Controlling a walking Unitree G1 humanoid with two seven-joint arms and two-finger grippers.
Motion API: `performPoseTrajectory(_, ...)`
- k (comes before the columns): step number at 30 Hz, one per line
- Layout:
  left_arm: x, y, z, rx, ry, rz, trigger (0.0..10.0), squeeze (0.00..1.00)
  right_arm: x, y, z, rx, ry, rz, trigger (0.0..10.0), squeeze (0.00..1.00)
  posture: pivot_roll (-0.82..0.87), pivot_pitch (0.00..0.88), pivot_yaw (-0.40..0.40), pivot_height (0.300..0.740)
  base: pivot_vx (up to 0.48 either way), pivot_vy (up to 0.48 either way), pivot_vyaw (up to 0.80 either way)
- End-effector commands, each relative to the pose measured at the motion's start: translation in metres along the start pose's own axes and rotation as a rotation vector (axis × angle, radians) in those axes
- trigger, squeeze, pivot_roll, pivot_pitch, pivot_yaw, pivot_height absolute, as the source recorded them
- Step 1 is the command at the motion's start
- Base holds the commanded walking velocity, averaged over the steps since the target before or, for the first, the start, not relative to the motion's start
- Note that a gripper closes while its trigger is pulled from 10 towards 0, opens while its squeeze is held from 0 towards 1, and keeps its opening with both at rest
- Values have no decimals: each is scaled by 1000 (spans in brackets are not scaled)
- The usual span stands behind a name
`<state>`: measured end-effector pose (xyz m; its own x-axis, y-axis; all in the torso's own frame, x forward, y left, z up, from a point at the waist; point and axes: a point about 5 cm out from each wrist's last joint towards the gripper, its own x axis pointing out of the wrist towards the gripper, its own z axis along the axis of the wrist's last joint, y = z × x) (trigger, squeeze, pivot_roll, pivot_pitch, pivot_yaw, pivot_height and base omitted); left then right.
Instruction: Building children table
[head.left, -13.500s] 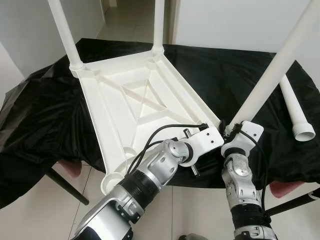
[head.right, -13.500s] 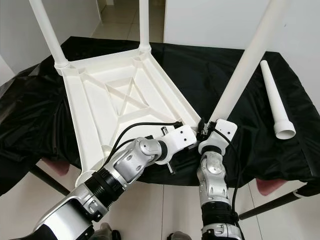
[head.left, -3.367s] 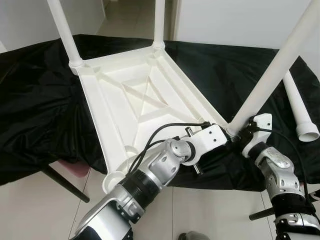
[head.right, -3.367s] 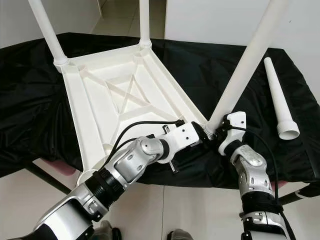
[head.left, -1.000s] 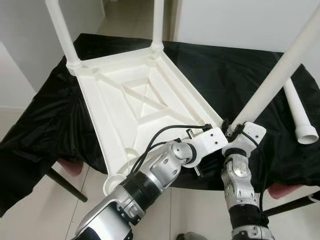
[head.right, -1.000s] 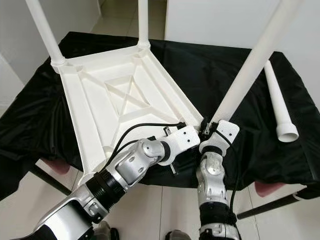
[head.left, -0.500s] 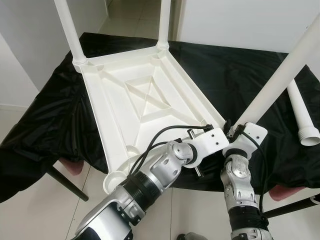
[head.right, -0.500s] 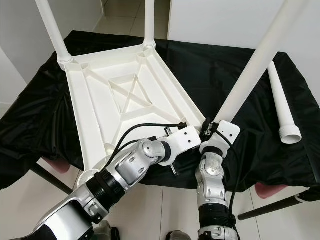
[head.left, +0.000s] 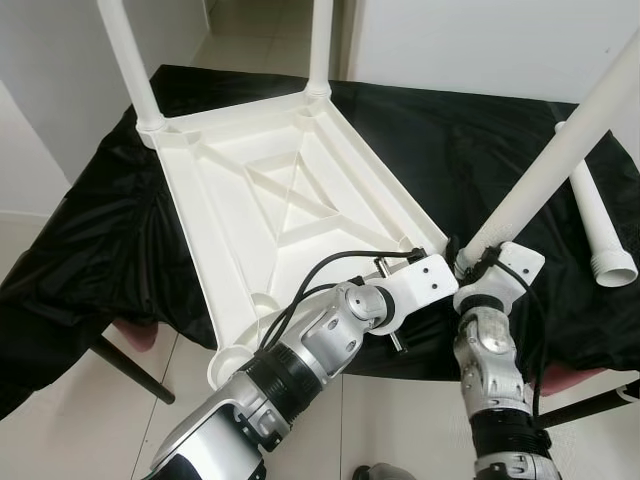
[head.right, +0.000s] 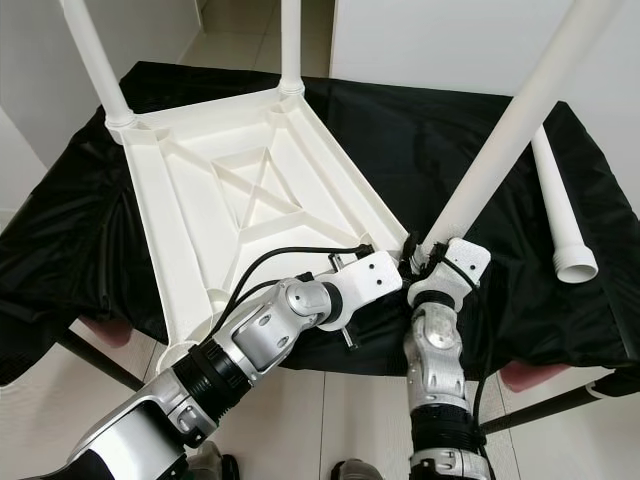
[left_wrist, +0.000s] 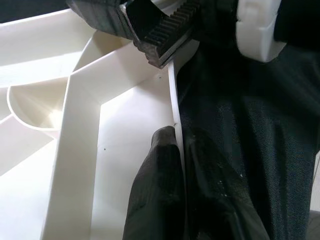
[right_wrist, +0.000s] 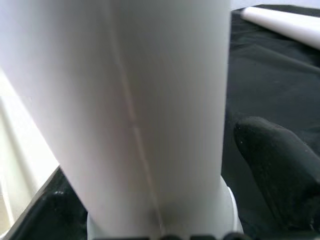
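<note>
Currently: left gripper (left_wrist: 175, 165) pinches upturned white tabletop (head.left: 270, 200) rim; right gripper (head.right: 428, 258) stands open around corner leg (head.right: 500, 140); loose leg (head.right: 560, 215) on black cloth (head.right: 420, 130).

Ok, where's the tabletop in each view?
Left eye: the tabletop lies upside down, centre-left, on the cloth.
Right eye: the same, centre-left.
Left wrist: its white rim runs up the middle, pinched by the left gripper.
Right wrist: its corner socket sits under the leg that the open right gripper surrounds.
Shared landmark: the black cloth.
</note>
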<state>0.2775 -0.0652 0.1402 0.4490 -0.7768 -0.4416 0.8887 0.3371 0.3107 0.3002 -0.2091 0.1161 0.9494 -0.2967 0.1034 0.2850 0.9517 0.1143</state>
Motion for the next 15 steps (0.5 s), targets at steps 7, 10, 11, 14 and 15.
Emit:
performPoseTrajectory(7, 2, -7, 10, 21, -33, -19, 10000, 0, 11, -6, 16, 15, -39, 208, 10000, 0, -8, 19, -4, 740, 0, 0, 0)
performPoseTrajectory(10, 2, -7, 10, 22, -32, -18, 10000, 0, 13, -2, 23, 9, -57, 320, 10000, 0, -10, 22, -3, 740, 0, 0, 0)
performPoseTrajectory(11, 2, -7, 10, 21, -32, -18, 10000, 0, 13, -1, 24, 1, -57, 366, 10000, 0, -10, 24, -2, 740, 0, 0, 0)
performPoseTrajectory(14, 2, -7, 11, 21, -33, -19, 10000, 0, 14, -1, 25, -12, -55, 404, 10000, 0, -10, 25, -2, 740, 0, 0, 0)
performPoseTrajectory(15, 2, -7, 11, 21, -33, -19, 10000, 0, 15, -2, 26, -22, -51, 427, 10000, 0, -10, 26, -2, 740, 0, 0, 0)
